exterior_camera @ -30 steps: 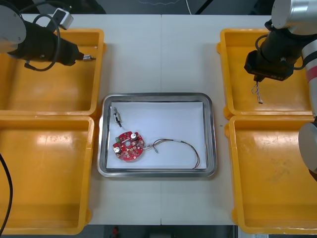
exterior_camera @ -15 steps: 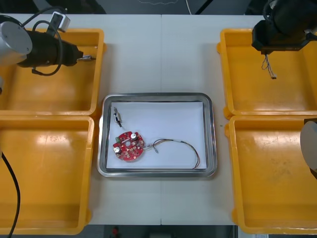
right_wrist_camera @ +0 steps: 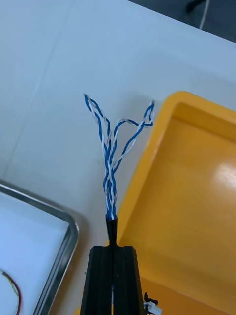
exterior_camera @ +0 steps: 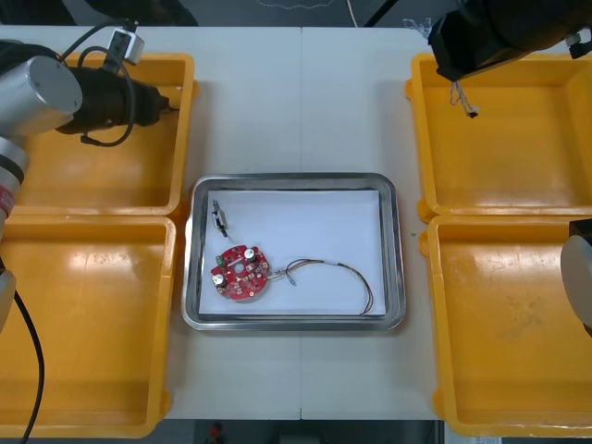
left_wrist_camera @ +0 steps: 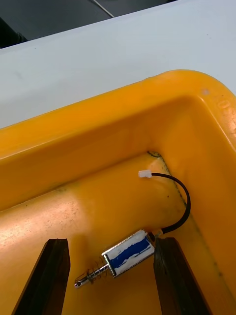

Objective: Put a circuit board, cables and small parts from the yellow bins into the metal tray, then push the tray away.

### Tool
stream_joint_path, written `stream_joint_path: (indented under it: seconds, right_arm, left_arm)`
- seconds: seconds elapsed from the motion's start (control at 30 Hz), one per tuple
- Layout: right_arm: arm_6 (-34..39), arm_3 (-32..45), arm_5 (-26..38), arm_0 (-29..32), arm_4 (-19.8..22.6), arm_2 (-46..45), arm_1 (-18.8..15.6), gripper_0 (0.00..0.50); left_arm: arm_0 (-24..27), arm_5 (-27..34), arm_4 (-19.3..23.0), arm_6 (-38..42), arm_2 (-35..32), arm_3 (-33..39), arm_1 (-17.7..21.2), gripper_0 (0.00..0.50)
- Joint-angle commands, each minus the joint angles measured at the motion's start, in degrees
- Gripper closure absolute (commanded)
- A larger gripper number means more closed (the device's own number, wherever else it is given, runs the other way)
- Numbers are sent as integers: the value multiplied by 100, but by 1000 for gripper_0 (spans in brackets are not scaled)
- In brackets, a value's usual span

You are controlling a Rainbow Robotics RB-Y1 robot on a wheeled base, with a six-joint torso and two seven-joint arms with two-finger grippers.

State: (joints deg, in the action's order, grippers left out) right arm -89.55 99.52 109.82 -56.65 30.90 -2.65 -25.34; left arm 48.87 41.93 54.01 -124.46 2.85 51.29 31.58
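I see right gripper (right_wrist_camera: 112,248) upper right of front view, pinching twisted blue and white cable (right_wrist_camera: 110,162), left gripper (left_wrist_camera: 111,256) upper left, spread over small metal part (left_wrist_camera: 129,252) in yellow bin (left_wrist_camera: 162,113)

Gripped middle of twisted blue and white cable (right_wrist_camera: 109,162) hidden between closed fingers of right tool (right_wrist_camera: 112,251); beside the tool, metal tray (right_wrist_camera: 60,266) and red and yellow cable (right_wrist_camera: 12,285) cut off at frame edge.

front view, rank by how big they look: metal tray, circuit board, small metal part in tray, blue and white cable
1. metal tray
2. circuit board
3. small metal part and blue and white cable: alike; the cable, in the right gripper, is nearer the camera
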Motion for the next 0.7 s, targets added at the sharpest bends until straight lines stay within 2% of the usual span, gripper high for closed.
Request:
stream_joint_path:
  seconds: [0.03, 0.2, 0.3, 0.53, 0.7]
  right_arm:
    - [-142, 639, 18, 260, 540, 485, -209, 500]
    - [-274, 920, 18, 480, 971, 968, -209, 500]
    - [-810, 955, 18, 568, 1067, 1338, -209, 500]
    - [-1891, 955, 18, 585, 751, 2260, -129, 500]
    - [-2269, 947, -426, 638, 478, 2823, -77, 500]
  left_arm:
    - [325, -194, 127, -676, 242, 4, -56, 0]
    - [316, -194, 127, -729, 242, -22, -100, 0]
    - [316, -282, 118, -791, 330, -66, -100, 0]
    - [316, -554, 162, -835, 559, -207, -100, 0]
    - [316, -686, 276, -879, 647, -312, -100, 0]
